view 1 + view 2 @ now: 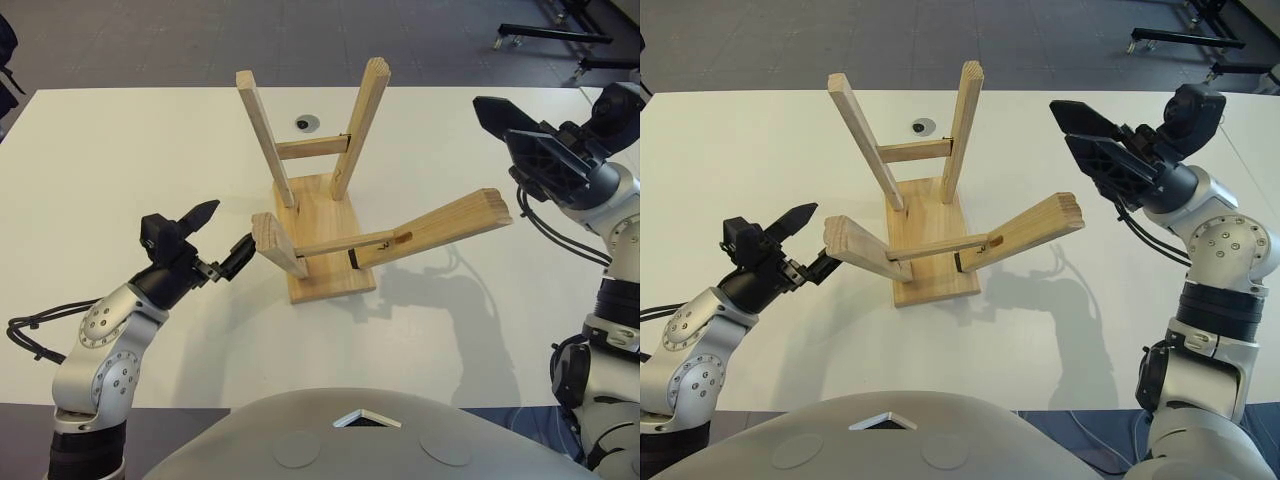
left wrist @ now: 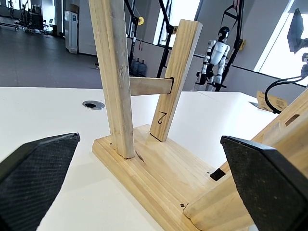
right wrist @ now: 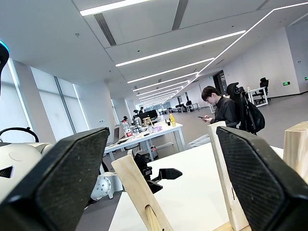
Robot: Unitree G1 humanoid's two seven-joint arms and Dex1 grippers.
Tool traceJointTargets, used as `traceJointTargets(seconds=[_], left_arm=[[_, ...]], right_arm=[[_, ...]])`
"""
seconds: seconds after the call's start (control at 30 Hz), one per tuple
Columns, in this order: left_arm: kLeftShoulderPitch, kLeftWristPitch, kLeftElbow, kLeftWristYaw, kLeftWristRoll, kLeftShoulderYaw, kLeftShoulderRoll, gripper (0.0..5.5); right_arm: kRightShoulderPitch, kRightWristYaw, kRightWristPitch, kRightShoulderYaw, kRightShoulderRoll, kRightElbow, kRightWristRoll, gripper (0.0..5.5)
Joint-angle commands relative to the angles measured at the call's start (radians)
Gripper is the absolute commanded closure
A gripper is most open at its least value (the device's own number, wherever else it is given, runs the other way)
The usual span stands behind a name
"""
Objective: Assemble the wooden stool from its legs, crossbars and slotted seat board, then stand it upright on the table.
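Stool work stands half done on the white table (image 1: pixel 120 150), and the job at hand looks like seating the second leg frame. The left claw (image 1: pixel 230 226) is spread open, gripping nothing. Its lower finger is right at the outer end of the second frame's near leg (image 1: pixel 272 240); I cannot tell whether it touches.

That leg and the other leg (image 1: pixel 440 228), with their crossbar between them, rise from the near end of the upside-down seat board (image 1: pixel 335 282), the other leg leaning outward. At the far end, the first frame (image 1: pixel 312 147) stands upright in the board.

To do it well, I'd close squarely on the leg, straighten the frame slowly, and line up both feet before pressing down. The right claw (image 1: pixel 1060 122), open and held high well off to the side, could steady the other leg so the board doesn't slide.
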Motion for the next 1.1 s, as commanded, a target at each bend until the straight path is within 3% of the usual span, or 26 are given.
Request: traceJointTargets(seconds=[0.03,0.4,1.1], left_arm=[[-0.012,0.012,0.001,-0.005,0.003,0.014,0.023,0.1],[-0.026,0.028,-0.003,-0.006,-0.004,0.017,0.034,0.1],[-0.034,0.005,0.01,-0.001,0.012,0.01,0.004,0.1]], right_arm=[[0.034,0.018,0.004,0.009,-0.014,-0.026,-0.024,1.39],[0.108,0.136,-0.218,0.166,-0.006,-0.02,-0.27,1.39],[-0.015,0.038,-0.231,0.194,0.082,-0.052,-0.218,1.39]])
